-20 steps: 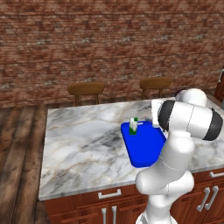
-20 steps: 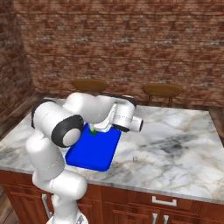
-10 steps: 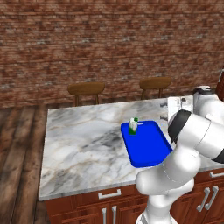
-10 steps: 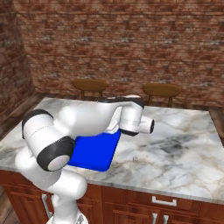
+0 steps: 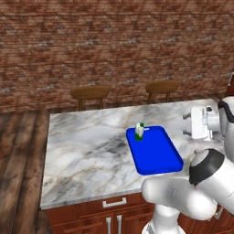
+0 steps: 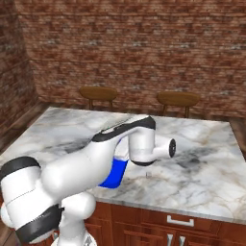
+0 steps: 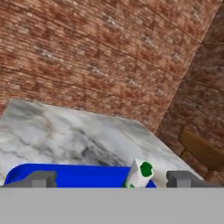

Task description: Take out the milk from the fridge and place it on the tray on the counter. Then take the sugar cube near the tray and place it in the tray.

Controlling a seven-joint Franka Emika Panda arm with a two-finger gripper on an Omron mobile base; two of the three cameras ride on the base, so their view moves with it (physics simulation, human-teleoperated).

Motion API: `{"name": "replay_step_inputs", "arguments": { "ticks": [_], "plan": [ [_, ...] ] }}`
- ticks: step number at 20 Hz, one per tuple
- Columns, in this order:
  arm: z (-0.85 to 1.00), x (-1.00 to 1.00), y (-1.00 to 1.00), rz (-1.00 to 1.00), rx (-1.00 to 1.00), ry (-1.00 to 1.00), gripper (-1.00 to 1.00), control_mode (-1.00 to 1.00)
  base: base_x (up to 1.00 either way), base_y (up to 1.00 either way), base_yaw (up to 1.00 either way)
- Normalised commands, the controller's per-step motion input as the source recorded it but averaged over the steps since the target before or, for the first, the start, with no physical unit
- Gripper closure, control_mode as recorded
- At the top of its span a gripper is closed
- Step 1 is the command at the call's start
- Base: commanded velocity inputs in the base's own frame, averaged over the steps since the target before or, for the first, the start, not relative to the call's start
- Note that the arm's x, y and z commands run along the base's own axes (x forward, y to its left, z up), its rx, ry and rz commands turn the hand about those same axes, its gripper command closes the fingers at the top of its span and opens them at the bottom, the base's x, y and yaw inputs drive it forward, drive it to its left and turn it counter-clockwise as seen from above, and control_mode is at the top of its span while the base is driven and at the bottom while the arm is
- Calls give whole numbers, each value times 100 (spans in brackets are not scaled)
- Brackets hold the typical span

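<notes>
The milk (image 5: 140, 131) is a small white carton with a green cap, standing upright in the far left corner of the blue tray (image 5: 155, 153) on the marble counter (image 5: 82, 151). My gripper (image 5: 184, 124) hovers off the tray's right side, open and empty, its fingers pointing back toward the tray. In the hand view the milk (image 7: 140, 173) shows well ahead of the spread fingertips (image 7: 41, 178), over the tray (image 7: 65, 175). The sugar cube (image 6: 148, 175) is a tiny pale speck on the counter (image 6: 202, 178) just right of the tray (image 6: 115, 174), which my arm mostly covers.
Two wooden stools (image 5: 90, 93) (image 5: 162, 86) stand behind the counter against a brick wall. Bare marble stretches left of the tray and right of the sugar cube. Red-brown cabinet fronts with silver handles (image 6: 178, 220) run below the counter's near edge.
My arm has swung from over the milk to the right, past the tray's edge. The milk stays standing on the tray. The gripper has stayed open.
</notes>
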Motion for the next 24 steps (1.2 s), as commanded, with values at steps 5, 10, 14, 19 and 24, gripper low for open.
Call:
{"name": "replay_step_inputs", "arguments": {
  "ticks": [5,10,14,19,24],
  "plan": [
    [26,-79,0,-20,-23,8,-100,-100,0,0,0],
    [15,-27,-4,-27,-28,36,-100,-100,0,0,0],
    [1,-15,-1,-32,-32,51,-100,-100,0,0,0],
    [19,-11,-30,-30,-26,56,-100,-100,0,0,0],
    [13,-12,-47,-34,-19,56,-100,-100,0,0,0]
  ]
}}
